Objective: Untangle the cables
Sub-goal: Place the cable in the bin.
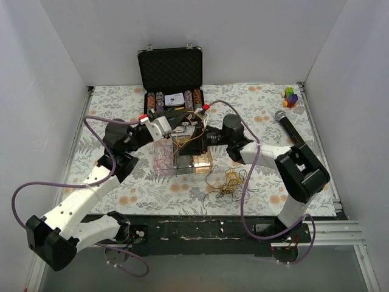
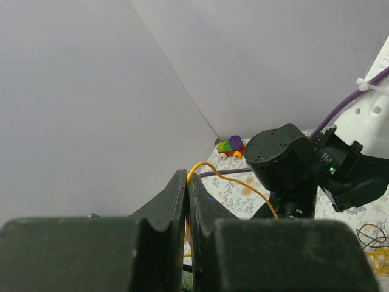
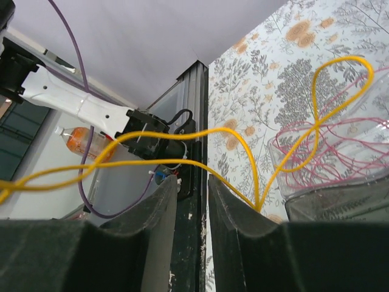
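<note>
Two pincers up over the middle of the surface (image 1: 273, 176), and one strand between them. My left pincer (image 2: 187, 177) is clenched tight on the yellow cable (image 2: 243, 181). From that wrist I see the cable come out right at the fingertips, arch up, and drop away towards my right arm.

My right pincer (image 3: 192, 181) faces it with jaws apart, a clear gap between the fingers and nothing pinched. The yellow cable runs in two strands across that view. The lower strand crosses just past my right fingertips and dips down beside the right-hand finger. Beyond that it rises in a tall loop against the floral cloth.

Pink cables (image 3: 328, 155) lie coiled inside a clear tub (image 3: 340, 193), just beside my right pincer and under the yellow loop.

From above, the rest of the cables (image 1: 230, 181) sit in a loose clump on the surface. That clump is yellow-orange and dark. It lies nearer the front edge, below my right forearm, apart from both pincers.
</note>
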You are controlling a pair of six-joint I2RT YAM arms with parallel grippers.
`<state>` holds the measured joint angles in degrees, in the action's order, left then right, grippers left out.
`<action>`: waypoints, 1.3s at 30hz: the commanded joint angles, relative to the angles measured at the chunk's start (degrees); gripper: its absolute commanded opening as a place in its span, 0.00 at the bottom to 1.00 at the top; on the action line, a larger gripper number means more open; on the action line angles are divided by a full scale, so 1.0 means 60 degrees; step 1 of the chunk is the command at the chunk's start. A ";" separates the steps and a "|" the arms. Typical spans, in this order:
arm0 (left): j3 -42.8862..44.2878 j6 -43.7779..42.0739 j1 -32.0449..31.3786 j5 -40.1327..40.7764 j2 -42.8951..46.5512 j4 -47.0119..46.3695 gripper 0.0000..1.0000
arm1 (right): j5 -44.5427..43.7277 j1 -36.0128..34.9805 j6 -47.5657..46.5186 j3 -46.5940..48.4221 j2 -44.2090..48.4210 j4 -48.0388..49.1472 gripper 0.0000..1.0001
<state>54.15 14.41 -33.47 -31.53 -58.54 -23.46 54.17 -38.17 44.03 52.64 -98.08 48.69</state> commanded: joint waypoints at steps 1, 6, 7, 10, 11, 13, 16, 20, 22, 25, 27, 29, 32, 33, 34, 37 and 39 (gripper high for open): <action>0.0423 0.0365 0.0071 -0.0604 -0.0130 0.0146 0.00 | -0.0165 -0.0244 0.0455 0.0776 -0.0249 0.1319 0.34; 0.0190 0.0513 0.0071 -0.0868 -0.0116 0.0292 0.00 | -0.1102 -0.0376 0.0250 0.0719 -0.0396 0.1334 0.33; 0.0116 0.0484 0.0071 -0.0912 -0.0087 0.0307 0.00 | -0.1263 -0.0391 0.0249 0.0689 -0.0425 0.1334 0.32; -0.0089 0.0367 0.0086 -0.1043 -0.0028 0.0468 0.00 | -0.1499 -0.0420 0.0249 0.0674 -0.0644 0.1378 0.31; -0.0133 0.0352 0.0086 -0.1088 -0.0013 0.0555 0.00 | -0.1557 -0.0449 0.0191 0.0660 -0.0718 0.1349 0.31; -0.0163 0.0293 0.0086 -0.1205 0.0016 0.0643 0.00 | -0.1733 -0.0508 0.0002 0.0675 -0.0791 0.1159 0.30; -0.0250 0.0234 0.0100 -0.1293 0.0045 0.0732 0.00 | -0.2040 -0.0639 -0.0496 0.0820 -0.0894 0.0516 0.29; -0.0470 0.0205 0.0130 -0.1337 0.0075 0.0732 0.00 | -0.2465 -0.0742 -0.0951 0.0880 -0.0967 -0.0231 0.28; -0.0616 0.0190 0.0159 -0.1352 0.0133 0.0790 0.00 | -0.2612 -0.0742 -0.1054 0.0763 -0.0938 -0.0350 0.28; -0.0894 0.0190 0.0203 -0.1366 0.0279 0.0893 0.00 | -0.2978 -0.0742 -0.1288 0.0558 -0.0807 -0.0628 0.28; -0.1186 0.0205 0.0232 -0.1323 0.0353 0.0849 0.00 | -0.3139 -0.0742 -0.1405 0.0441 -0.0777 -0.0702 0.28; -0.1450 0.0205 0.0262 -0.1206 0.0441 0.0835 0.00 | -0.3242 -0.0742 -0.1493 0.0425 -0.0821 -0.0950 0.28; -0.1890 0.0395 0.0320 -0.0636 0.0485 0.0557 0.00 | -0.3345 -0.0757 -0.1640 0.0426 -0.0792 -0.1477 0.32; -0.2007 0.0482 0.0364 -0.0387 0.0514 0.0382 0.00 | -0.3374 -0.0771 -0.1698 0.0367 -0.0748 -0.1696 0.37; -0.2139 0.0556 0.0451 -0.0182 0.0543 0.0235 0.00 | -0.3374 -0.0786 -0.1771 0.0323 -0.0704 -0.1858 0.39; -0.2506 0.0761 0.0729 0.0302 0.0631 -0.0205 0.00 | -0.3491 -0.0830 -0.1991 0.0148 -0.0514 -0.2502 0.45; -0.2565 0.0878 0.0920 0.0348 0.0646 -0.0206 0.00 | -0.3550 -0.0859 -0.2036 -0.0174 -0.0324 -0.2606 0.47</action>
<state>39.90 17.50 -30.13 -33.52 -56.75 -21.65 34.28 -42.59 34.33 54.39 -103.44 36.67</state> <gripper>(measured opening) 0.018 0.444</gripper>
